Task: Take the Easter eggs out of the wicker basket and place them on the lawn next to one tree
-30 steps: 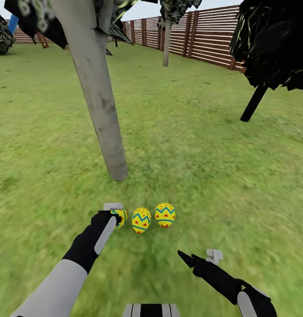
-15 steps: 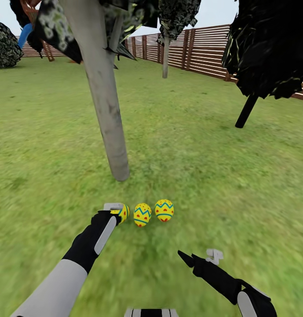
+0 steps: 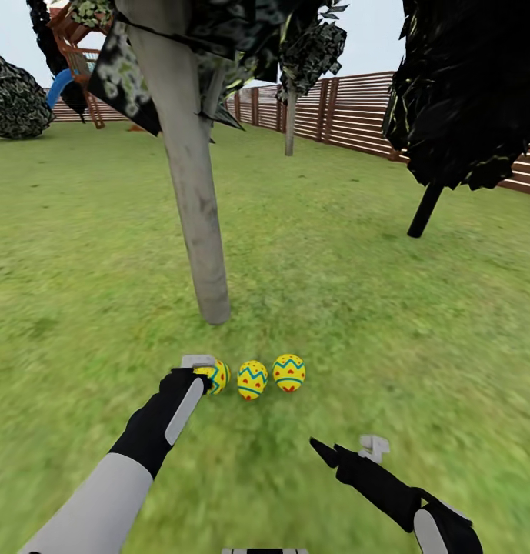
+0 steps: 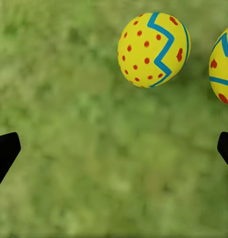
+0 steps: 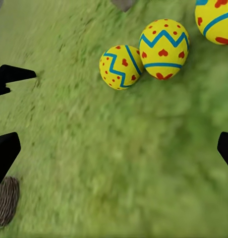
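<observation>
Three Easter eggs lie in a row on the lawn (image 3: 357, 308) just in front of the pale grey trunk of the tree (image 3: 197, 208): left egg (image 3: 217, 375), middle egg (image 3: 252, 379), right egg (image 3: 288, 372). My left gripper (image 3: 205, 371) hangs at the left egg, open; in its wrist view that egg (image 4: 153, 49) lies beyond the spread fingertips (image 4: 5, 153), with nothing between them. My right gripper (image 3: 346, 448) hovers open nearer to me, apart from the eggs (image 5: 164, 48). The wicker basket (image 5: 6, 201) peeks in at a corner of the right wrist view.
A dark tree with a thin black trunk (image 3: 423, 211) stands at the right. A brown slat fence (image 3: 349, 111) runs along the back. A bush (image 3: 15, 96) and a playset (image 3: 72, 61) are far left. Open grass stretches all around.
The head camera has tilted up, so more fence, foliage and sky show. The eggs stay in their row by the trunk and both arms hold still.
</observation>
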Motion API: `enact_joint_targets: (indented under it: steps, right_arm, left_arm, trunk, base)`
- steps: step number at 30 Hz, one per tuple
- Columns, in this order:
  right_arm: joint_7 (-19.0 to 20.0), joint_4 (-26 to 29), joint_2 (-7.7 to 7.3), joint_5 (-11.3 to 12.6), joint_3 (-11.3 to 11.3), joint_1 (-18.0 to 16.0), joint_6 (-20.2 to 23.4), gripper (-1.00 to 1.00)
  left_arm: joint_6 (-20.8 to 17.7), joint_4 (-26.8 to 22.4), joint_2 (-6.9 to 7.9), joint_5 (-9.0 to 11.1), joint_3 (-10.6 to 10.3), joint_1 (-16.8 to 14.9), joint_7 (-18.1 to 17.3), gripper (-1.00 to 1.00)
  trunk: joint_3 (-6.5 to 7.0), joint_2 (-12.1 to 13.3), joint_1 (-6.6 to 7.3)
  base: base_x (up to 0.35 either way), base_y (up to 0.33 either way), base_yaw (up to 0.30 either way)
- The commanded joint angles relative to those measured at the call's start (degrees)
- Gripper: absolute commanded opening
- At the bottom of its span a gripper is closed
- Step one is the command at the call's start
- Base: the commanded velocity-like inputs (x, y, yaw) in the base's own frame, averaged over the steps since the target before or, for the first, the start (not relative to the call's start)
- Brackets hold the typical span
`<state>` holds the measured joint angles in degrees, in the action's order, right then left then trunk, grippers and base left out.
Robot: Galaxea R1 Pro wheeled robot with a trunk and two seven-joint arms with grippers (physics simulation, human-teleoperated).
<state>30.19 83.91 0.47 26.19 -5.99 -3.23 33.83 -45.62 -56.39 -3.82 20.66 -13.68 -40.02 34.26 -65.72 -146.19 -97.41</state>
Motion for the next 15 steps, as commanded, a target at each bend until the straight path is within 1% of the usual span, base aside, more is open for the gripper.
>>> enact_joint_targets:
  steps: [1,6,15]
  right_arm:
    - [0.1,0.0,0.05,0.3,-0.1,0.0,0.4,1.00]
    - [0.0,0.0,0.06,0.2,-0.1,0.0,0.4,1.00]
    - [-0.1,0.0,0.06,0.1,-0.1,0.0,0.4,1.00]
  left_arm:
    - [-0.1,0.0,0.03,0.6,-0.1,0.0,0.6,1.00]
    - [-0.1,0.0,-0.01,0.5,-0.1,0.0,0.5,1.00]
    - [-0.1,0.3,-0.04,0.5,-0.2,0.0,0.5,1.00]
  trunk:
    - [0.18,0.0,0.04]
    - [1.29,0.1,0.16]
    - [3.28,0.2,0.40]
  base:
    - [-0.006,0.001,0.122]
    - [-0.003,0.000,0.182]
    - [0.000,0.000,0.227]
